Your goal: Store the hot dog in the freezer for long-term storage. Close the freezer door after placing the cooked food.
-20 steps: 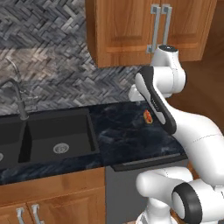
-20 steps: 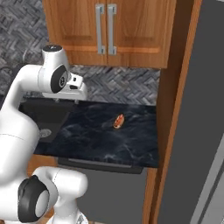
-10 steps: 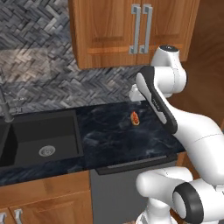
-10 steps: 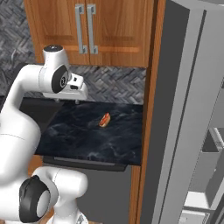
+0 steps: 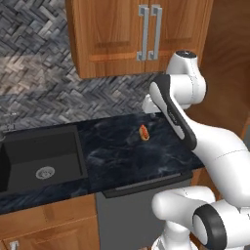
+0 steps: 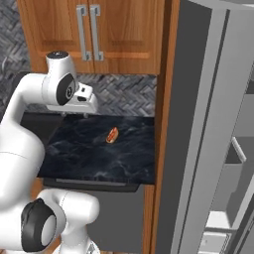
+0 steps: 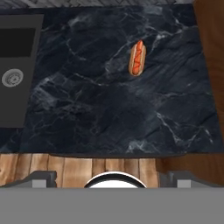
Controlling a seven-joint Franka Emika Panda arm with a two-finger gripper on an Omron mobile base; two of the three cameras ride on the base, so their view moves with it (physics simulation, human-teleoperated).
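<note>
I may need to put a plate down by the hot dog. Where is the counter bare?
Bare dark counter lies all around the hot dog: widest between it and the sink, also toward the front edge. Tightest is the strip between the hot dog and the wooden panel.

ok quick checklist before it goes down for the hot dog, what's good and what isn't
1. Hot dog lies alone on the dark counter, nothing against it: ok.
2. Tool open, nothing held: ok.
3. Tool above the hot dog: not ok, it hangs up by the backsplash, well off to the side.
4. Hot dog away from the sink: ok.
5. Freezer door open, shelves showing beyond it: ok.
6. Free shelf space in the freezer: cannot tell.
</note>
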